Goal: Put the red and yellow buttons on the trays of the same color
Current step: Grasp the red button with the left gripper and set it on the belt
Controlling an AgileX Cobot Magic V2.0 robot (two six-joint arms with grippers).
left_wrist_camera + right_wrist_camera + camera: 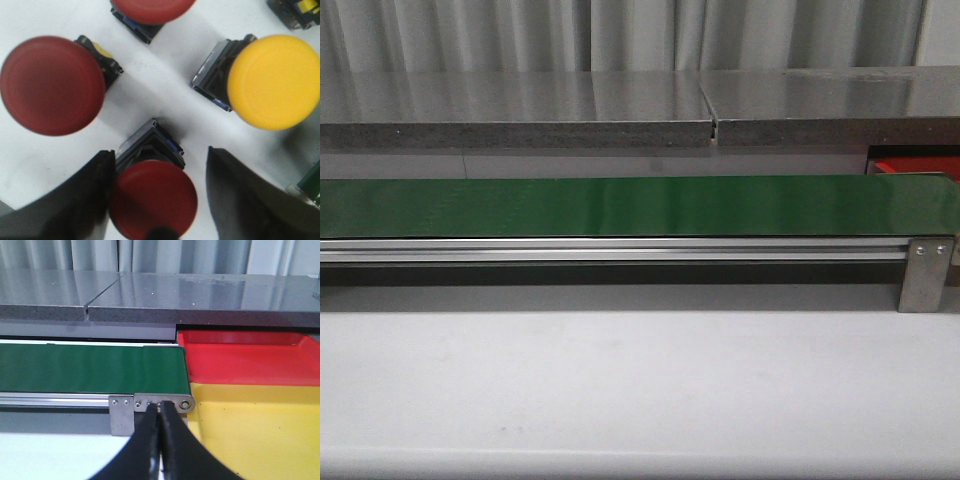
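A smooth round red plastic button [152,199] sits between the left gripper's [157,192] wide-apart black fingers [240,195]; the right gripper's [160,412] fingers press together.

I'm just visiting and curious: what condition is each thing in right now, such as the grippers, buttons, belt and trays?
Left gripper: open, straddling a red button.
Right gripper: shut, empty.
Yellow button: standing upright, untouched.
Green belt: bare.
Red tray: empty where visible.
Yellow tray: empty where visible.
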